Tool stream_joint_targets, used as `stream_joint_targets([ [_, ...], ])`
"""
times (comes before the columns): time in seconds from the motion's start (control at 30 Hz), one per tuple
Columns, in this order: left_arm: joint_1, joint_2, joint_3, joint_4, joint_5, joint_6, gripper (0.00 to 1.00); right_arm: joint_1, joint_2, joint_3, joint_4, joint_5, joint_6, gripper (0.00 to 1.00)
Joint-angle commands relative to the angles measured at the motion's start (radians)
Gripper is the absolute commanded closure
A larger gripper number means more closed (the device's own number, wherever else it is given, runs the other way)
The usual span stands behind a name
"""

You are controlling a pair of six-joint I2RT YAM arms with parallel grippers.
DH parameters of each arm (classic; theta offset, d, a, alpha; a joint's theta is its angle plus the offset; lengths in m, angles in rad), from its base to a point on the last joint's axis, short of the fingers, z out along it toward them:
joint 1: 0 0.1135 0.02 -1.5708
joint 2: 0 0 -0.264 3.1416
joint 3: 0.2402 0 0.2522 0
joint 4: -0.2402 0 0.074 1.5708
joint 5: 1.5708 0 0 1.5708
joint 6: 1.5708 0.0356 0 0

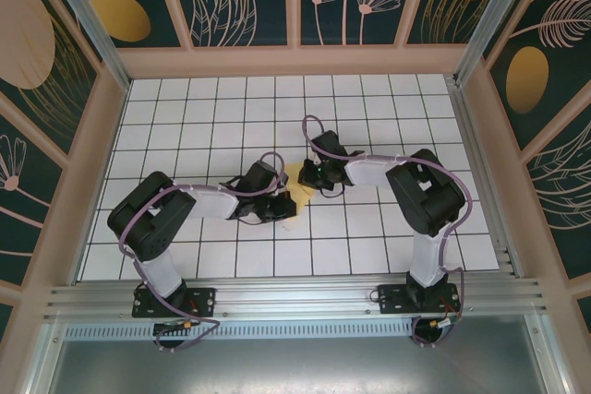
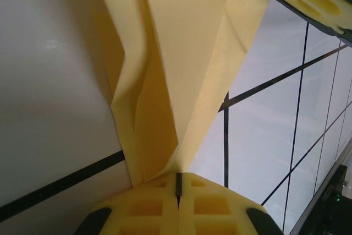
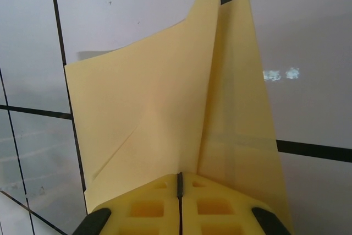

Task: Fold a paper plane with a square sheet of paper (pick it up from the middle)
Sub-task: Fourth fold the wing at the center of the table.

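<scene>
Together, left hand (image 2: 177, 186) and right hand (image 3: 180, 182), both tight on creased yellow paper (image 3: 154, 114).

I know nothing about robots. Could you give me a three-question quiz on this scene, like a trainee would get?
1. True or false: the creased yellow paper sheet is a flat, unfolded square.
2. How many claws pinch it?
3. The left claw is: A wide open; B shut on the paper; C shut on nothing.
Key: 1 false, it is folded. 2 two, the right claw as well. 3 B.
</scene>
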Motion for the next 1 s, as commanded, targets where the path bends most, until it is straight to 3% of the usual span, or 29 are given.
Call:
stream_joint_targets([
  [0.0, -0.020, 0.074, -0.081, -0.241, -0.169, 0.034, 0.97, -0.003, -0.035, 0.034, -0.112, 0.101, -0.042, 0.90],
  [0.13, -0.019, 0.047, -0.079, -0.261, -0.172, 0.043, 0.96, -0.030, -0.087, 0.029, -0.110, 0.084, -0.071, 0.89],
  [0.47, -0.019, 0.045, -0.056, -0.269, -0.157, 0.055, 0.96, 0.019, -0.178, -0.070, 0.003, -0.044, -0.031, 0.88],
  [0.57, -0.020, 0.045, -0.053, -0.270, -0.156, 0.057, 0.95, 0.027, -0.168, -0.118, 0.092, -0.148, -0.001, 0.90],
  [0.73, -0.019, 0.038, -0.056, -0.265, -0.150, 0.052, 0.95, 0.032, -0.123, -0.150, 0.153, -0.192, 0.011, 0.90],
  [0.97, -0.019, 0.010, -0.076, -0.263, -0.143, 0.054, 0.94, 0.018, 0.000, -0.076, 0.052, -0.087, -0.005, 0.90],
])
